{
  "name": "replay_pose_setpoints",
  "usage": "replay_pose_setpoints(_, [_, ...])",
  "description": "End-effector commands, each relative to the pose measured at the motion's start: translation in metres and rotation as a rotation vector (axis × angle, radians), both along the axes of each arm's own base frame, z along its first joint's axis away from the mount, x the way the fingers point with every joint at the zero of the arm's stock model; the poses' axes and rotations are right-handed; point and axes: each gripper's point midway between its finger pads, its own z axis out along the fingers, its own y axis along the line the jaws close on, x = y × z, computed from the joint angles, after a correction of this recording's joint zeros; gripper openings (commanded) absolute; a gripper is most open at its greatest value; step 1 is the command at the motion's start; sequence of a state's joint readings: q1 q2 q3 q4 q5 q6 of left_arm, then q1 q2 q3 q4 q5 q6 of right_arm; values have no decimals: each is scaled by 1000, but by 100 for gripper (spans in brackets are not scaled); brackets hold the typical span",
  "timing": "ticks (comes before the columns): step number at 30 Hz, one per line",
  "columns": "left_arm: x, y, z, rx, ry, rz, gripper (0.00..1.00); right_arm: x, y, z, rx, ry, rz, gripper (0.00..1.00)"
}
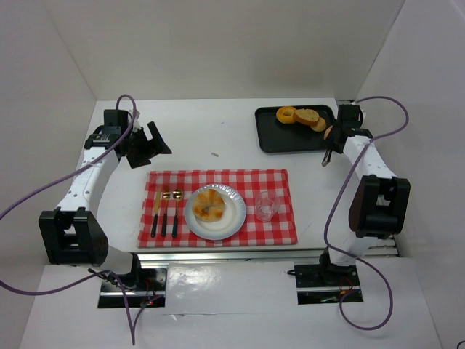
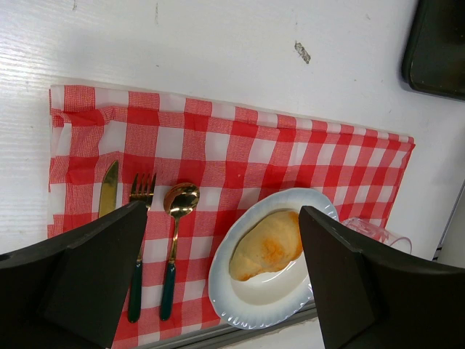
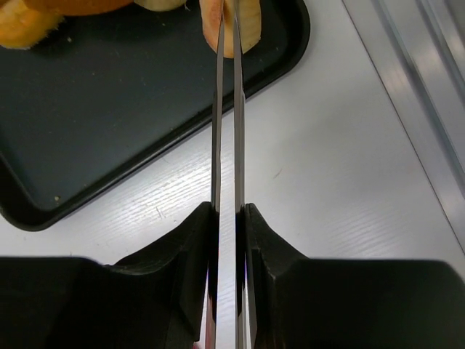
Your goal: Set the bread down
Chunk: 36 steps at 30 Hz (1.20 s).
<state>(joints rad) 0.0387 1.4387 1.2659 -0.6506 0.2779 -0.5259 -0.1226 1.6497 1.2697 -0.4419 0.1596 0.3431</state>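
Fingers [image 3: 218, 109] of the right gripper [image 3: 227, 18] are clenched around metal tongs, the tongs' tips at a bread slice [image 3: 249, 29] on the near right corner of the black tray [image 3: 109, 109]. I cannot tell whether the slice is pinched between them. More bread [image 1: 306, 116] lies along the tray's far edge. The left gripper [image 2: 221, 212] hovers released, jaws wide, above the checked cloth [image 2: 240, 145], where a plate [image 2: 251, 309] carries a roll [image 2: 265, 247] between the cutlery [image 2: 174, 240] and a glass [image 1: 264, 206].
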Motion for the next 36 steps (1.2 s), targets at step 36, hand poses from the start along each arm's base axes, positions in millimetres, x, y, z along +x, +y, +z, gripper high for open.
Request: replay_pose_setpoints(36, [13, 1, 27, -1, -89, -10, 99, -12, 106, 126, 193, -281, 383, 0])
